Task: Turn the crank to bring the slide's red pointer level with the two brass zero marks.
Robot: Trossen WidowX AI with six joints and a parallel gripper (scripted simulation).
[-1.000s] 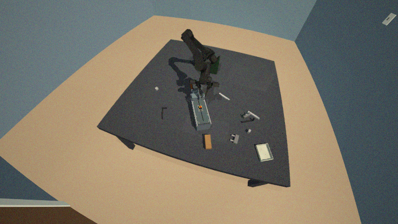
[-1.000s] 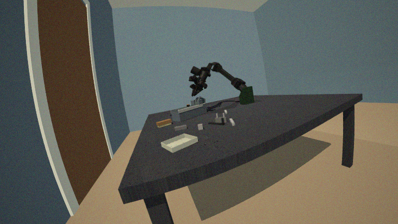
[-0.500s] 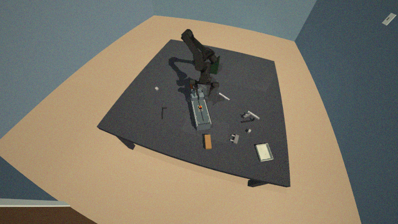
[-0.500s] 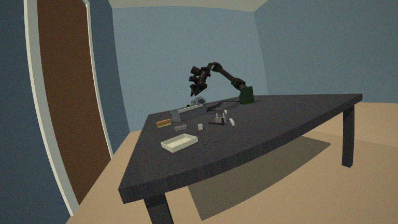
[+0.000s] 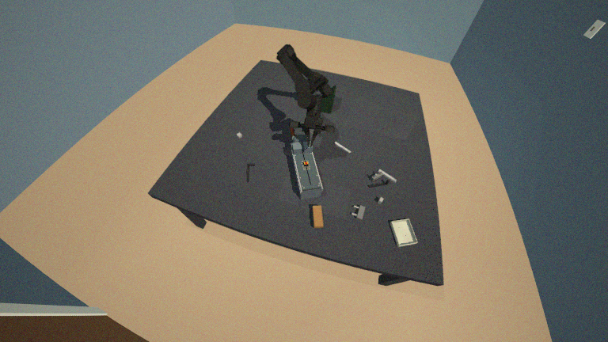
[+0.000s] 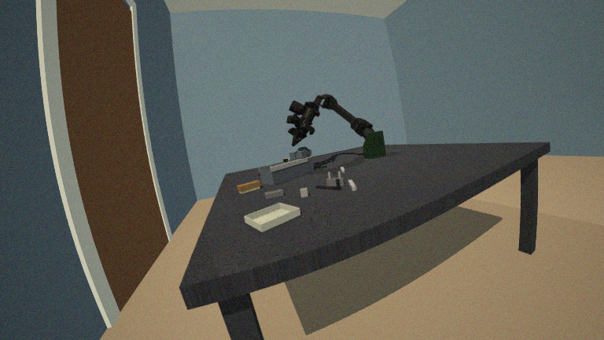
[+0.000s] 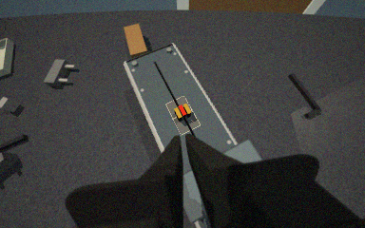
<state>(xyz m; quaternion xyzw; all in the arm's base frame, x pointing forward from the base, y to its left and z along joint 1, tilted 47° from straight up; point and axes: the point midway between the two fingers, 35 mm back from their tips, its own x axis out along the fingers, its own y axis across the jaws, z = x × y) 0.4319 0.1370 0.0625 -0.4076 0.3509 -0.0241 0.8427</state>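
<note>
The grey machine (image 5: 316, 173) (image 6: 287, 173) (image 7: 163, 102) has a long slotted top. Its red pointer (image 5: 305, 163) (image 7: 182, 110) sits between two brass marks in the wrist view and looks about level with them; a very small offset cannot be judged. A red-orange part (image 5: 292, 132), possibly the crank handle, shows beside the machine's arm-side end, partly hidden by the arm. A round grey part (image 6: 304, 152) stands at that end. My gripper (image 5: 309, 145) (image 6: 293, 144) (image 7: 182, 140) is shut and empty, above the arm-side end of the machine, apart from it.
An orange block (image 5: 317, 216) (image 6: 248, 186) (image 7: 135, 39) lies beyond the machine's far end. A cream tray (image 5: 404, 232) (image 6: 272, 216), a grey pronged block (image 5: 358, 211) (image 7: 55, 72) and a white rod (image 5: 343, 146) lie to one side. A dark L-shaped bar (image 5: 248, 172) (image 7: 304, 93) lies opposite.
</note>
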